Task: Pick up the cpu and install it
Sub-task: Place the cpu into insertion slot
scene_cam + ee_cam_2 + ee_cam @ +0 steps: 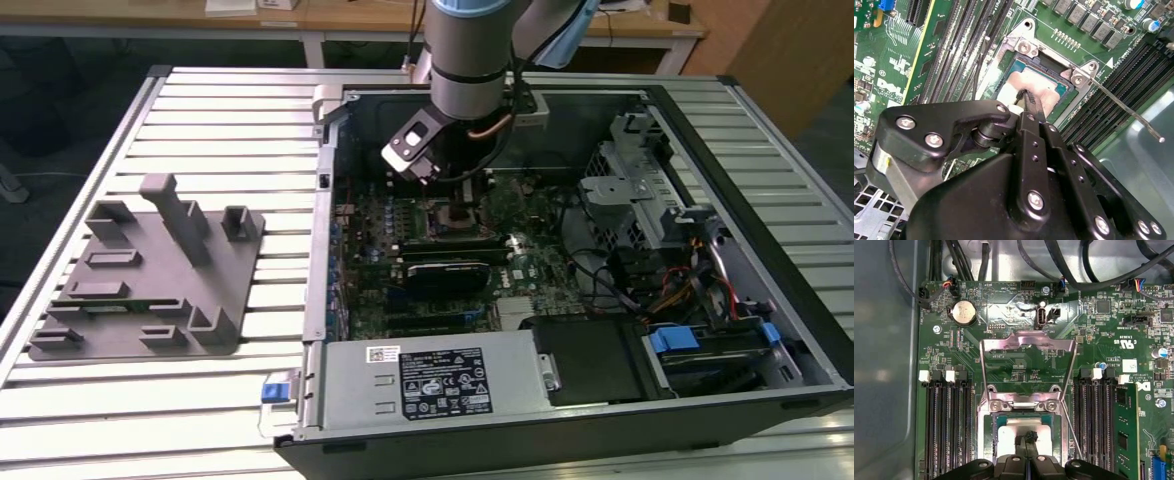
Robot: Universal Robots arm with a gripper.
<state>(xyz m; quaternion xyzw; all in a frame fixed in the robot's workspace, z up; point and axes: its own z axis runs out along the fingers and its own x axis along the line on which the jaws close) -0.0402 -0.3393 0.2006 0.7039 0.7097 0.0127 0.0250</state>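
Cpu (1008, 432) — one chip — is sitting in the single open socket (985, 425); the gripper (1028, 438) is standing over it, its two fingers pressing together — tips touching the silver top.

grey arm (467, 70), blue cap (474, 7), black screw-studded pincer (1027, 100).

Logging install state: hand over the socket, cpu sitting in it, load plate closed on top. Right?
Not quite. The load plate is open, swung back off the socket, as the first wrist view shows. The hand is over the socket, cpu in it.
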